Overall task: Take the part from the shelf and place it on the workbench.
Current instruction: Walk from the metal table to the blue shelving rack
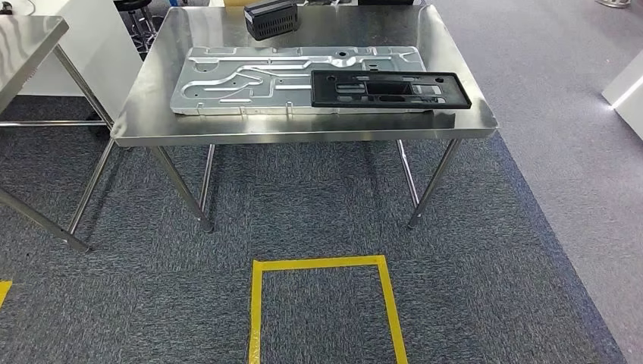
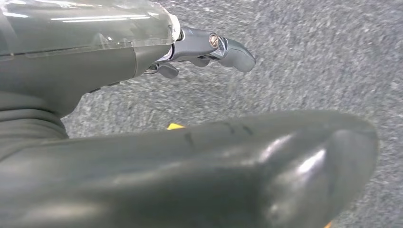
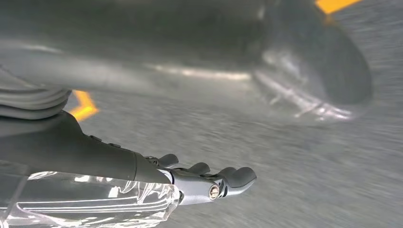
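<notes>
While the robot faces the bench from a little way back, this is roughly what I'm seeing:

Workbench: steel table [image 1: 144, 114] straight ahead, shiny top, thin metal legs on grey carpet.
Part: black plastic frame [image 1: 390, 89], flat and rectangular with cutouts, lying on the right end of the big silver panel, its near edge close to the front edge of the bench.
Silver panel: stamped metal sheet [image 1: 250, 80] with raised channels, lying flat across the middle of the bench top.
Black box: dark ribbed box [image 1: 271, 17] at the far edge of the bench, apart from the panel.
Left hand: left hand [image 2: 199, 50] hangs over the carpet, fingers stretched out loosely and apart, holding nothing.
Right hand: right hand [image 3: 204, 178] looks much the same, fingers extended side by side above the carpet, nothing in them.
Floor: yellow tape rectangle [image 1: 257, 303] marked on the carpet in front of the bench.
Second table: corner of another steel table [image 1: 23, 42] off to the left.
</notes>
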`<action>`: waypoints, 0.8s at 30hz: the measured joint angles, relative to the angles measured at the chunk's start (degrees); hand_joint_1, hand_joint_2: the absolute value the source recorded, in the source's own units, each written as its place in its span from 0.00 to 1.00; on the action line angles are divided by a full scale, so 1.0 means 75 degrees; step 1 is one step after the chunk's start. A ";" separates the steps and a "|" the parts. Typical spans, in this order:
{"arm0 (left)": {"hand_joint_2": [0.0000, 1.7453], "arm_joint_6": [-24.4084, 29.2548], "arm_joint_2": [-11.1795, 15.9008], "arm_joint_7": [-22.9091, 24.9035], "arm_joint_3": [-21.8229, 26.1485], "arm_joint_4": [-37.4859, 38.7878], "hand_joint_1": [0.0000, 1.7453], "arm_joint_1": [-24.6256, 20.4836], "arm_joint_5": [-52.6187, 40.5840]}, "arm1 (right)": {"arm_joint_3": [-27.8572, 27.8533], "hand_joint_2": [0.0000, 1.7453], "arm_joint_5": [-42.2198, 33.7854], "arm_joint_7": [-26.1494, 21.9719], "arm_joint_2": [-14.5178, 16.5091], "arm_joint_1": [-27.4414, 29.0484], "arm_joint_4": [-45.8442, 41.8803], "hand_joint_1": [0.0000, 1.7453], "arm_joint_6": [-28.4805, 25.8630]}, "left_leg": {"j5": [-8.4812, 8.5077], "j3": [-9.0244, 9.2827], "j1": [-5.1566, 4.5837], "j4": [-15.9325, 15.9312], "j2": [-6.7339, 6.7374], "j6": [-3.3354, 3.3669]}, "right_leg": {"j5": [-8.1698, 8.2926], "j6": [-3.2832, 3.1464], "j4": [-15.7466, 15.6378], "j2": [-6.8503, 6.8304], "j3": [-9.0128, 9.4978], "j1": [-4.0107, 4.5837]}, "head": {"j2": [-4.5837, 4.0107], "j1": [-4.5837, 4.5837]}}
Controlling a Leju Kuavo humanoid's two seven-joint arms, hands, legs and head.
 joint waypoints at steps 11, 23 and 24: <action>0.00 -0.0030 -0.0031 0.0024 0.0000 0.0000 0.00 0.0095 -0.0176 | 0.0025 0.00 0.0473 0.1297 0.0173 0.0130 0.0361 0.00 0.1104 | -0.1410 -0.0652 0.0019 0.2238 -0.0024 -0.0285 | 0.0491 -0.0590 -0.0806 -0.0043 -0.0319 0.0232 | 0.0000 0.0000; 0.00 -0.0131 -0.0023 -0.0036 -0.0007 0.0000 0.00 0.0027 -0.0246 | 0.0026 0.00 0.0510 0.1354 0.0270 0.0164 0.0412 0.00 0.1297 | -0.0629 0.1001 -0.0106 -0.0408 0.0040 0.0262 | 0.0217 -0.0259 0.0115 -0.0021 -0.1199 0.0253 | 0.0000 0.0001; 0.00 -0.0131 -0.0023 -0.0044 -0.0008 0.0000 0.00 0.0027 -0.0246 | 0.0025 0.00 0.0515 0.1386 0.0271 0.0166 0.0418 0.00 0.1349 | -0.0559 0.0893 -0.0100 -0.0406 0.0036 0.0270 | -0.0165 -0.0213 0.0606 -0.0014 -0.1331 0.0223 | 0.0000 0.0001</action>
